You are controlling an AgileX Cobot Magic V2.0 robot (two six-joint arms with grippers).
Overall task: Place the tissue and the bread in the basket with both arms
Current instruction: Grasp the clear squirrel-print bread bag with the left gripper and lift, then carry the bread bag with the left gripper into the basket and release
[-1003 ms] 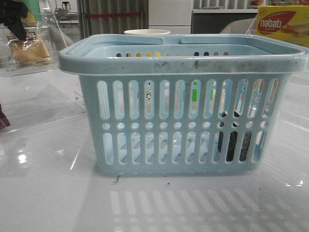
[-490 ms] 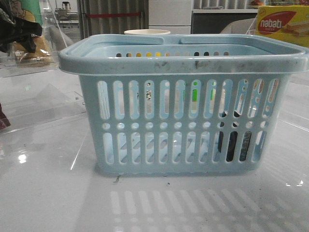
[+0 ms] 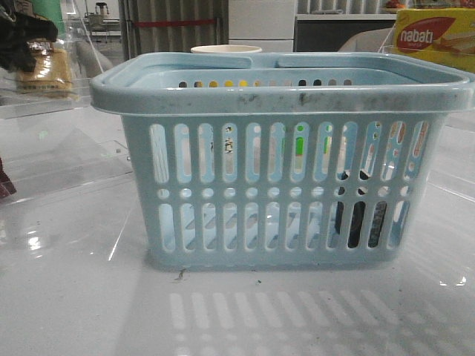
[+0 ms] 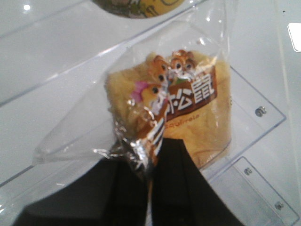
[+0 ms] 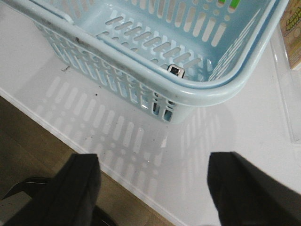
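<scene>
Toward the table's far left corner, the left gripper point(image 4: 149, 157) pinches the crimped wrapper of the tan-yellow plastic-wrapped bread point(image 4: 188, 113), likely for carrying to the large light blue slotted plastic basket point(image 3: 282, 96), where the small dark tissue pack point(image 3: 358, 215) stands, while the right gripper point(image 5: 153, 183) hangs wide apart.

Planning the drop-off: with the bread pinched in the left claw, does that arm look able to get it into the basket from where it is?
Probably yes. The left claw is shut on the bread, held up beside the basket. The basket's top is open, and nothing visibly stands between them.
</scene>
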